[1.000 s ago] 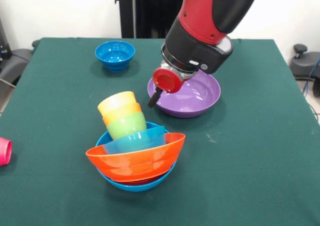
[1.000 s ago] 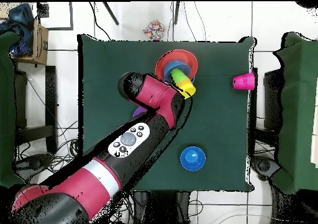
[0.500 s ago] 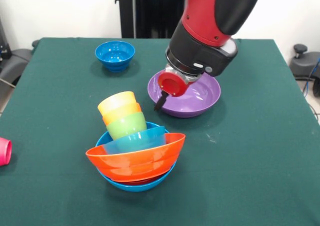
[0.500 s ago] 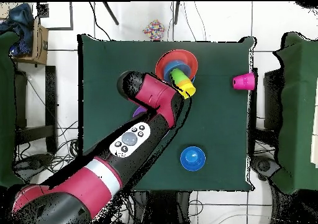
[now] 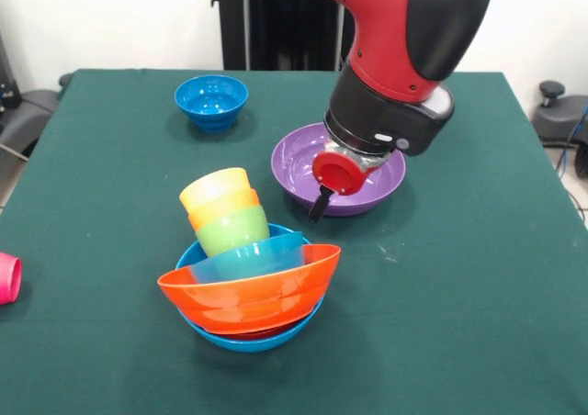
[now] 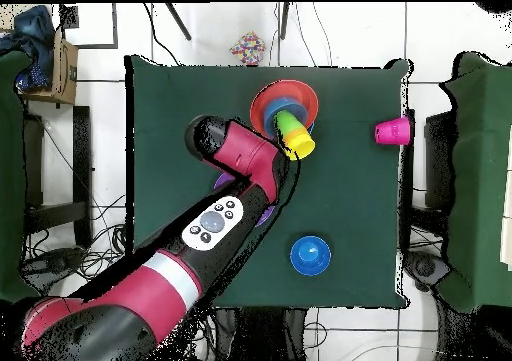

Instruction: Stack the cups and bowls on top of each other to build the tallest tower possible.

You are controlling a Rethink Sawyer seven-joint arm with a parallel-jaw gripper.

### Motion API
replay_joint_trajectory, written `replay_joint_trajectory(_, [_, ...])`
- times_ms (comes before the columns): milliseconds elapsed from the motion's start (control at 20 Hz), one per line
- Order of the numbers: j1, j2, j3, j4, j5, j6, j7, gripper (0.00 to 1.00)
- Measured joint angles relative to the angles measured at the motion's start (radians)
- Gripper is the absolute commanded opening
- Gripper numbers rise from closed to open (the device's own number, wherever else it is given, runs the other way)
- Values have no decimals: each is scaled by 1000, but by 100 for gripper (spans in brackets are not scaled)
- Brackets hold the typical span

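Three cups are sitting nested in the tower [image 5: 246,273], tilting to one side: the yellow cup [image 5: 213,188] on top, the orange cup [image 5: 223,209] under it and the green cup [image 5: 233,229] lowest. They are resting inside a light-blue bowl [image 5: 266,252], which is lying in a large orange bowl [image 5: 248,296], with another blue bowl [image 5: 253,342] showing at the base. In the overhead view the tower [image 6: 284,107] is standing near the edge of the green worktop [image 6: 350,207] away from the robot's base.

The gripper [image 5: 321,201] is hanging over the near rim of the purple bowl [image 5: 299,169], just below a round red part on the arm's end. Only a dark tip is showing, so I cannot tell whether it is open or closed, and nothing is visibly in it. In the front view the tower is sitting lower and to the left of the gripper, apart from it, with bare cloth between them.

The dark-blue bowl [image 5: 211,101] is standing alone toward the back left in the front view, well apart from the gripper. The pink cup [image 5: 8,277] is lying on its side at the left edge, far from everything else.
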Motion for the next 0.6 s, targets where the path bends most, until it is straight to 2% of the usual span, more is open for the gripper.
replay_joint_trajectory(600, [0, 21, 3, 2, -9, -22, 0, 100])
